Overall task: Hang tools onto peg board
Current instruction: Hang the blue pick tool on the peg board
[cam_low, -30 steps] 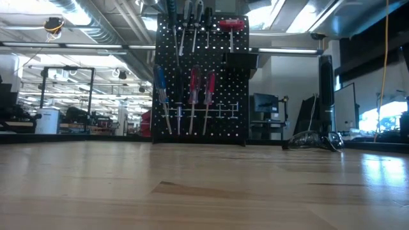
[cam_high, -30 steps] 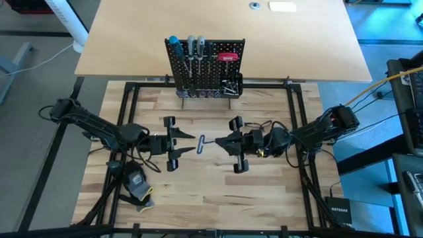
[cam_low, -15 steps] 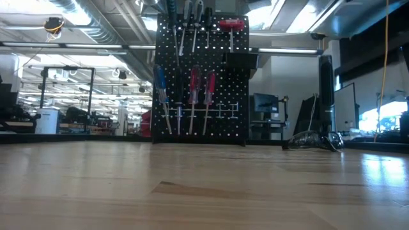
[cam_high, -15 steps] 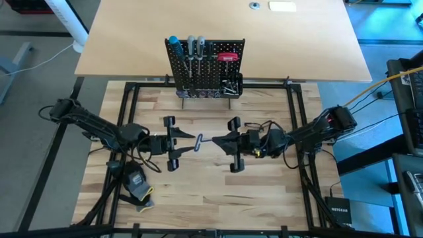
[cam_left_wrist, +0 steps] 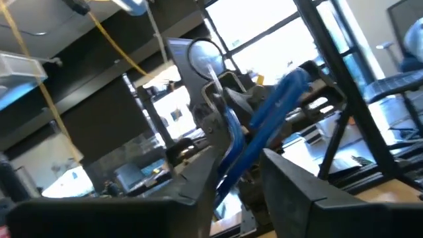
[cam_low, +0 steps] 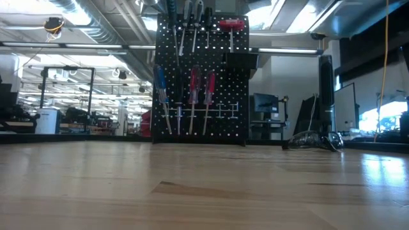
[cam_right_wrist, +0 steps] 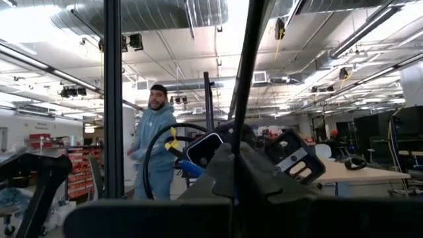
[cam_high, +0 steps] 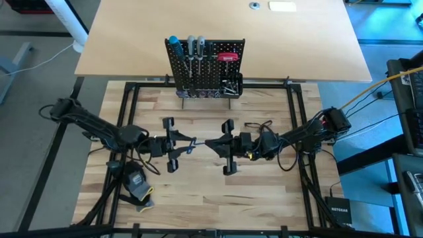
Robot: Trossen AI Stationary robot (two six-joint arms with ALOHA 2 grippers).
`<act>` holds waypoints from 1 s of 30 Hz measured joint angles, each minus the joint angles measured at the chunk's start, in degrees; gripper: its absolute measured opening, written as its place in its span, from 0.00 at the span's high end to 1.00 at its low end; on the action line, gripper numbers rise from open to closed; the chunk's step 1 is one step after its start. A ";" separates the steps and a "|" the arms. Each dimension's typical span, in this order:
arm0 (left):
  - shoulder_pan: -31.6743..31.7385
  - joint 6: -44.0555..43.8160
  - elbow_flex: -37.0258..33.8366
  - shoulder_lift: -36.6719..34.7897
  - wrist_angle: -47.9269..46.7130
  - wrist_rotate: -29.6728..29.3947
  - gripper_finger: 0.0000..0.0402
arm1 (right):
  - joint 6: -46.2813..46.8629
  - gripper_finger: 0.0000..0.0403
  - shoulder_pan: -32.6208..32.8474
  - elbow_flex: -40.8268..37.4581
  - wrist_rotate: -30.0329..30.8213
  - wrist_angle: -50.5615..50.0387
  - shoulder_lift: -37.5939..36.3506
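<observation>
The right gripper (cam_high: 210,143) is being kept pressed together on one end of the T-shaped key (cam_left_wrist: 264,125), above the middle of the worktop (cam_high: 218,192). The key is being held level in the air, clear of the wood, with its blue handle reaching across into the left gripper (cam_high: 190,141), which is being presented tip to tip with the right one. The left gripper is not yet clamping the handle but only standing around it.

Behind the two grippers, at the middle of the worktop's far edge, the peg board (cam_high: 205,56) is being kept upright. In the low view a blue-handled screwdriver (cam_low: 160,83) and two red-handled screwdrivers (cam_low: 195,83) are being carried side by side on its middle row. A red T-handle (cam_low: 231,25) is being carried near its top right corner, and grey-handled tools (cam_high: 195,45) along its top. A small black bin (cam_low: 241,61) is being carried on its right side, with silver bits (cam_high: 230,84) lying in it.

A black-and-yellow glove (cam_high: 135,185) is lying near the worktop's near left corner, under the left arm. In the right wrist view a person (cam_right_wrist: 155,145) in a light top is being seen in the room beyond.
</observation>
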 joint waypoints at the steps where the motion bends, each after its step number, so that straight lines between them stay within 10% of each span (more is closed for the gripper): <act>1: -0.28 0.24 0.00 -0.26 0.11 -1.03 0.76 | -0.20 0.99 0.00 0.00 -0.02 0.01 0.00; 13: -1.24 -0.06 0.00 -1.16 -1.10 -4.11 0.98 | -0.36 0.97 0.00 0.00 0.04 -1.05 -0.09; 20: -3.99 1.40 0.00 -5.37 -4.28 -11.43 0.99 | -3.93 0.76 0.07 -0.02 0.04 -5.32 -1.45; 30: -5.40 -7.85 0.00 -16.41 -24.20 -27.75 0.99 | -15.01 0.51 3.43 0.26 20.57 -37.48 -12.50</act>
